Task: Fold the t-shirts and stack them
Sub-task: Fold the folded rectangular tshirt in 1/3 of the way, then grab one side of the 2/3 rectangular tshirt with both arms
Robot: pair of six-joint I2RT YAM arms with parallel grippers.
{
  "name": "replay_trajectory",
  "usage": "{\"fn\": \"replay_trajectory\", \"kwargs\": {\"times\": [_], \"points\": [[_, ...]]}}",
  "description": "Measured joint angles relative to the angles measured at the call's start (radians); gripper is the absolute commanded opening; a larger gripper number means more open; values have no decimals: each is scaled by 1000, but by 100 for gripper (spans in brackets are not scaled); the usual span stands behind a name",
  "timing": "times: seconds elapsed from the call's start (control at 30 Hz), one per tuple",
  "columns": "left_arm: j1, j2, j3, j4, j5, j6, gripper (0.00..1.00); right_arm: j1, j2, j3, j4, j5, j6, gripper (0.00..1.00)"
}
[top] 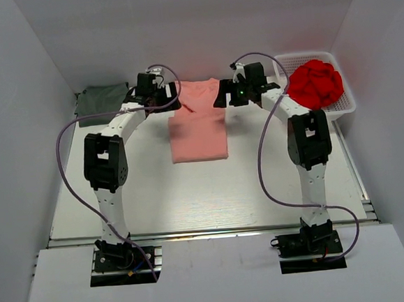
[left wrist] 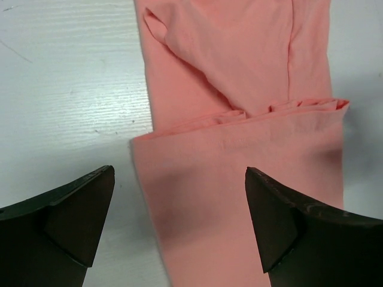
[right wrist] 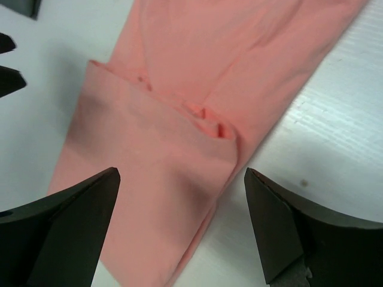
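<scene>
The salmon-pink t-shirt (top: pixel 197 122) lies folded into a narrow strip on the white table (top: pixel 212 185), sleeves tucked in. It shows in the left wrist view (left wrist: pixel 239 119) and the right wrist view (right wrist: pixel 179 119). My left gripper (top: pixel 164 98) is open above its far left corner, one finger over bare table (left wrist: pixel 179 206). My right gripper (top: pixel 227 95) is open above its far right corner, empty (right wrist: pixel 182 206). The dark grey-green t-shirt (top: pixel 102 103) lies folded at the far left of the table.
A white basket (top: pixel 345 101) at the far right holds a bunched red cloth (top: pixel 314 84). White walls enclose the table on the left, right and back. The left gripper's fingers (right wrist: pixel 9 81) show at the left edge of the right wrist view.
</scene>
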Motion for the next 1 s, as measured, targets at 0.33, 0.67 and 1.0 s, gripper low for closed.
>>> {"fn": "replay_trajectory", "kwargs": {"times": [0.33,0.67,1.0], "points": [[-14,-289,-444,36,68,5,100,19,-301,-455,94,-76,5,90],[-35,-370,-697,79,148,-34,100,30,-353,-694,169,-70,127,86],[-62,-373,-750,89,143,-60,100,52,-289,-718,259,-82,257,71]]}}
